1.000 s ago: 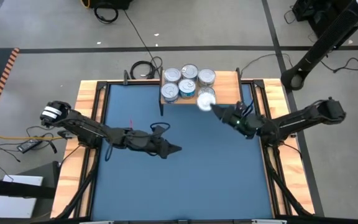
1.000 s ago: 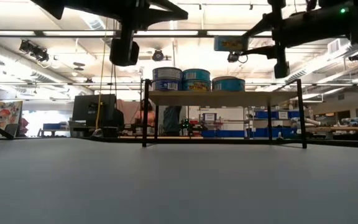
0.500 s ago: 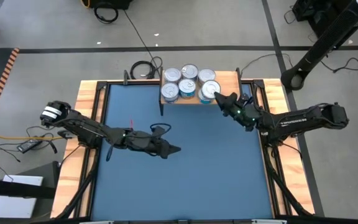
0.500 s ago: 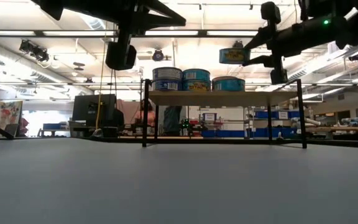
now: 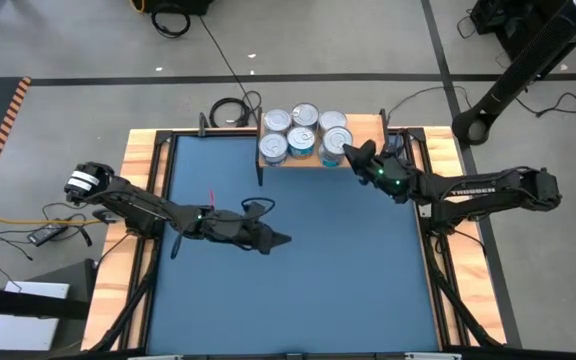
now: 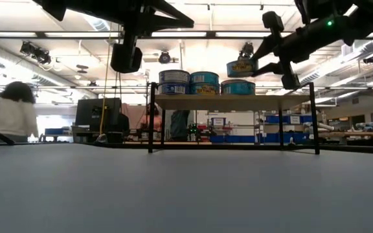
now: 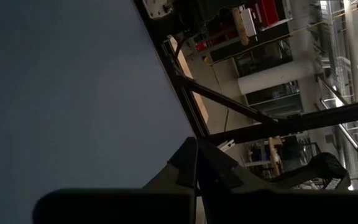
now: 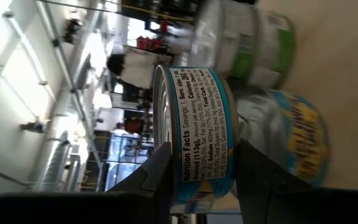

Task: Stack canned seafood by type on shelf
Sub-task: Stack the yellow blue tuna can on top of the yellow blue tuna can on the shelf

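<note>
The light-wood shelf [image 5: 368, 128] on black legs [image 6: 232, 101] stands at the table's far edge. Several tins [image 5: 290, 132] with silver lids stand on it, some with teal labels [image 6: 190, 83]. My right gripper [image 5: 353, 155] is shut on one teal-labelled tin [image 6: 241, 66]. It holds that tin just above the near right tin of the group. My left gripper [image 5: 280, 240] hovers shut above the table's middle and touches nothing. My right gripper pinches the tin between its two fingers, one finger [image 8: 157, 177] on the lid [image 8: 158, 118] and the other [image 8: 260, 183] under the bottom. The fingers come level from the table's near right side. The tin [image 8: 201, 130] is lifted clear and lies flat, lid up.
Wooden strips [image 5: 143, 180] edge the blue table [image 5: 308, 290], which is bare between the arms. A green-labelled tin [image 8: 253, 37] stands farther back on the shelf. Cables [image 5: 230, 108] lie beyond the far edge. A person [image 6: 8, 113] shows in the room behind.
My right gripper has carried the tin toward the far edge, from the middle of the shelf's near edge to over the near right tin of the group. It has also come down closer to that tin. A person has come into the background on the left.
</note>
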`<state>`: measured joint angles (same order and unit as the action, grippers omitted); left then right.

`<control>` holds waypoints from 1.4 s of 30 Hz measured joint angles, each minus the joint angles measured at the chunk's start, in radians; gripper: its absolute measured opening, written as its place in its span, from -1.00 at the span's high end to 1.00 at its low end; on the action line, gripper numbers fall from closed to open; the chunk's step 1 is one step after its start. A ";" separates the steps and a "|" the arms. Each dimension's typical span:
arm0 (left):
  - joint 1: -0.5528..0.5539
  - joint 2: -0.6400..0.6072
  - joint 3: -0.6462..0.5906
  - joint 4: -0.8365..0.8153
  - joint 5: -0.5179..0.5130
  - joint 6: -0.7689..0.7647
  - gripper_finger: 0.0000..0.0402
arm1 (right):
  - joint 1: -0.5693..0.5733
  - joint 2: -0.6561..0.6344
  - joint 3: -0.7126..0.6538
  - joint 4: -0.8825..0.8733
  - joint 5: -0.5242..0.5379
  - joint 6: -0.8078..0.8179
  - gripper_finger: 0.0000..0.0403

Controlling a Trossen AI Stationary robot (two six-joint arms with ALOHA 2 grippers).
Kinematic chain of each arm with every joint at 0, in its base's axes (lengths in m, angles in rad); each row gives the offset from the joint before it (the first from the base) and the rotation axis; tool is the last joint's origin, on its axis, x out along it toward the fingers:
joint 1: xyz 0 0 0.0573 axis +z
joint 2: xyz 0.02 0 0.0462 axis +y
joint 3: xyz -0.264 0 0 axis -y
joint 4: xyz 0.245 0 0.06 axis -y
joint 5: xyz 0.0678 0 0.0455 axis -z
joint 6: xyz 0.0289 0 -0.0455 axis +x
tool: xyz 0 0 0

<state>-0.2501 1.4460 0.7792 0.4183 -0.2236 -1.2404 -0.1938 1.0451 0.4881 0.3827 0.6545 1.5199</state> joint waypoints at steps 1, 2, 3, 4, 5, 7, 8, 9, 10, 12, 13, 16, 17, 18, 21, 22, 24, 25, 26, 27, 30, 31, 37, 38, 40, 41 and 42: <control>0.000 0.000 0.000 0.000 -0.001 0.000 0.94 | 0.000 0.000 0.000 -0.015 -0.005 0.017 0.38; 0.000 0.000 0.000 0.000 -0.003 0.000 0.94 | 0.000 0.002 0.000 -0.024 -0.010 0.029 0.38; 0.000 0.000 0.000 0.000 -0.007 0.000 0.94 | 0.000 0.004 0.000 -0.029 -0.011 0.034 0.38; 0.000 0.000 0.000 0.000 -0.008 0.001 0.94 | 0.000 0.004 0.000 -0.034 -0.013 0.037 0.38; 0.000 0.000 0.000 0.000 -0.009 0.001 0.94 | 0.000 0.006 0.000 -0.038 -0.013 0.041 0.38; 0.000 0.000 0.000 0.000 -0.010 0.001 0.94 | 0.000 0.017 0.000 -0.033 -0.013 0.054 0.38; 0.000 0.000 0.000 0.000 -0.010 0.001 0.94 | -0.002 0.020 0.000 -0.040 -0.013 0.064 0.38; 0.000 -0.001 0.000 0.000 -0.010 0.001 0.94 | -0.004 0.026 0.000 -0.040 -0.012 0.074 0.38; 0.000 -0.001 0.000 -0.002 -0.011 0.002 0.94 | -0.004 0.033 0.001 -0.037 -0.013 0.079 0.38; 0.000 -0.001 0.000 -0.007 -0.011 0.004 0.94 | -0.006 0.048 0.001 -0.037 -0.012 0.085 0.38; 0.000 -0.001 0.000 -0.010 -0.011 0.004 0.94 | -0.007 0.055 0.001 -0.028 -0.013 0.086 0.38; 0.000 -0.001 0.000 -0.013 -0.011 0.004 0.94 | -0.010 0.077 0.002 0.000 -0.021 0.086 0.38; 0.000 -0.001 0.000 -0.014 -0.011 0.005 0.94 | -0.010 0.083 0.002 0.007 -0.021 0.086 0.38; 0.000 -0.001 0.000 -0.014 -0.011 0.005 0.94 | -0.010 0.086 0.002 0.013 -0.021 0.086 0.38; 0.000 -0.001 0.000 -0.015 -0.011 0.005 0.94 | -0.010 0.094 0.002 0.026 -0.024 0.083 0.38; 0.000 -0.001 0.000 -0.015 -0.011 0.005 0.94 | -0.010 0.094 0.002 0.030 -0.024 0.075 0.38; 0.000 -0.001 0.000 -0.016 -0.011 0.005 0.94 | -0.010 0.094 0.002 0.038 -0.025 0.052 0.38; 0.000 -0.001 0.000 -0.018 -0.011 0.005 0.94 | -0.010 0.094 0.002 0.040 -0.028 0.045 0.38; 0.000 -0.001 0.000 -0.020 -0.010 0.005 0.94 | -0.010 0.094 0.002 0.040 -0.031 0.039 0.38; 0.000 -0.001 0.000 -0.021 -0.010 0.006 0.94 | -0.010 0.093 0.002 0.041 -0.038 0.033 0.38; 0.000 -0.001 0.000 -0.022 -0.010 0.006 0.94 | -0.010 0.092 0.002 0.045 -0.055 0.021 0.37; 0.000 -0.001 0.000 -0.022 -0.010 0.006 0.94 | -0.010 0.092 0.002 0.048 -0.057 0.021 0.32; 0.000 -0.001 0.000 -0.022 -0.010 0.006 0.94 | -0.015 0.091 0.002 0.054 -0.079 0.082 -0.22; 0.000 -0.001 0.000 -0.022 -0.010 0.006 0.94 | -0.015 0.091 0.002 0.059 -0.080 0.084 -0.26; 0.000 -0.001 0.000 -0.022 -0.010 0.006 0.94 | -0.017 0.091 0.001 0.072 -0.082 0.084 -0.31; 0.000 -0.001 0.000 -0.022 -0.010 0.006 0.94 | -0.019 0.091 0.001 0.084 -0.089 0.085 -0.32; 0.000 -0.001 0.000 -0.022 -0.010 0.006 0.94 | -0.022 0.091 0.001 0.105 -0.097 0.086 -0.32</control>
<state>-0.2501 1.4452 0.7795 0.3965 -0.2340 -1.2346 -0.2153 1.1358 0.4889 0.4878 0.5574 1.6054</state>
